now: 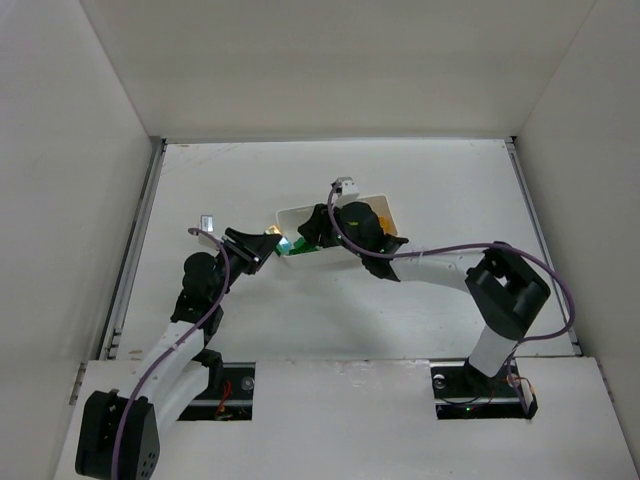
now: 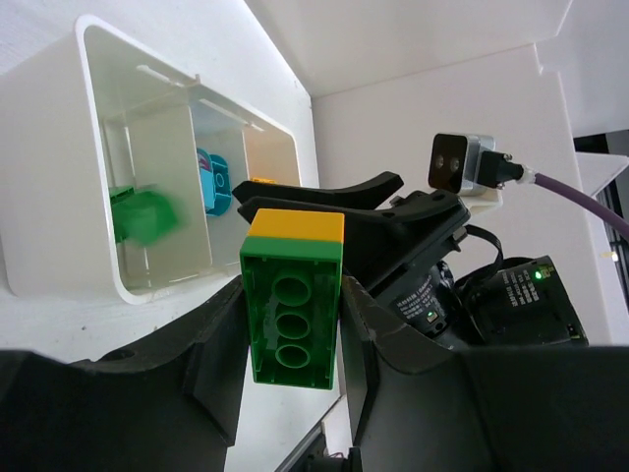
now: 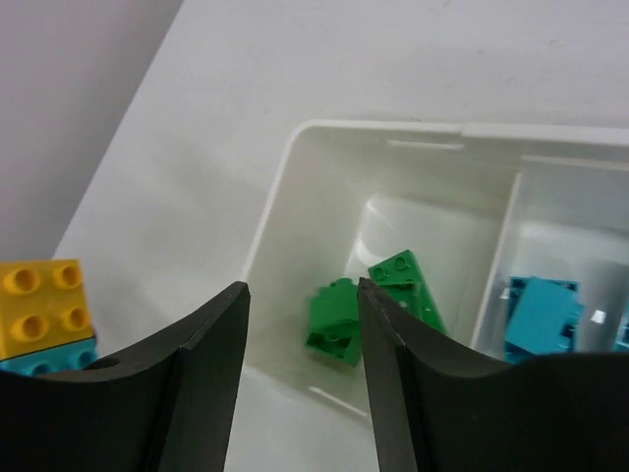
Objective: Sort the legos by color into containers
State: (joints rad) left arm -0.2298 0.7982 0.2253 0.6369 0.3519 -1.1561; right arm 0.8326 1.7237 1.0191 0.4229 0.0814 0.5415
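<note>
Currently, a green-and-yellow stack point(image 2: 293, 295) is pinched by the left end effector point(image 2: 292, 339), with the tray point(image 2: 59, 197) ahead and to its right. The right end effector point(image 3: 302, 295) is spread, empty, above green legos point(image 3: 403, 285) lying in the tray's end compartment. The stack should be gripped firmly while its yellow layer is pulled off, so that mixed colours are not dropped together.
</note>
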